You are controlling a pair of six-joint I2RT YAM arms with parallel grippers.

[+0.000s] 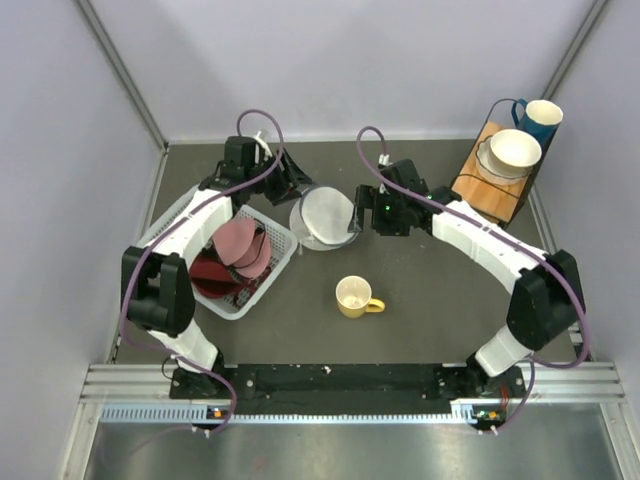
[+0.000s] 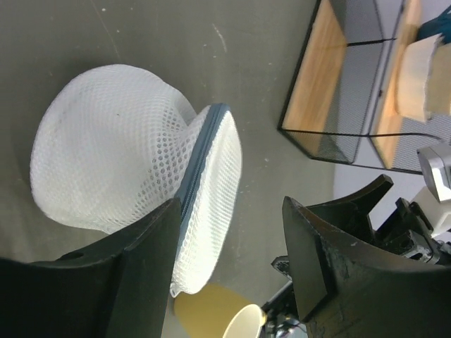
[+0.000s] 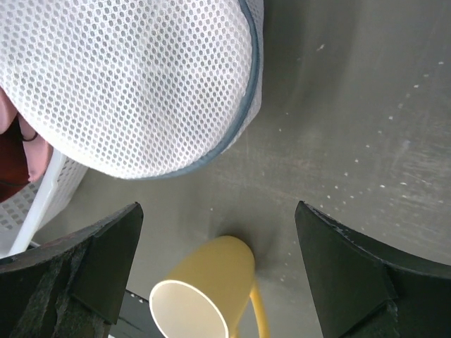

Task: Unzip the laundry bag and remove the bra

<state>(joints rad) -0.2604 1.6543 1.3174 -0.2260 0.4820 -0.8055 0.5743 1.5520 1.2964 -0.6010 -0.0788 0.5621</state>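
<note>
Two arms are crowding one little mesh pod here. The laundry bag [image 1: 322, 218] sits on the table [image 1: 430, 290] about halfway back, just right of the white basket [image 1: 268, 281]. The left gripper [image 1: 293, 183] is at its far-left side and the right gripper [image 1: 357, 214] is close against its right edge. Both sets of jaws are spread and neither is clamped on anything. On the left wrist camera the bag is tipped up on edge, and its grey-blue zip band [image 2: 201, 165] runs diagonally up and away from the left-hand finger [image 2: 141, 267]. The bottom of the rim is tucked right beside that finger, touching it or nearly so, and a broad wedge of mesh pokes into the gap. On the right wrist camera the bag is out ahead of the fingertips, not between them. All that shows in that gap is bare table and the yellow mug [image 3: 204, 282]. So I'd say the left arm is the nearer one, with the zip line running roughly along its reach instead of across its jaws. I can't tell whether the zip is open, and I can't make out a bra through the mesh. There are pink and maroon pieces [image 1: 235, 250] in the basket, for what it's worth.
</note>
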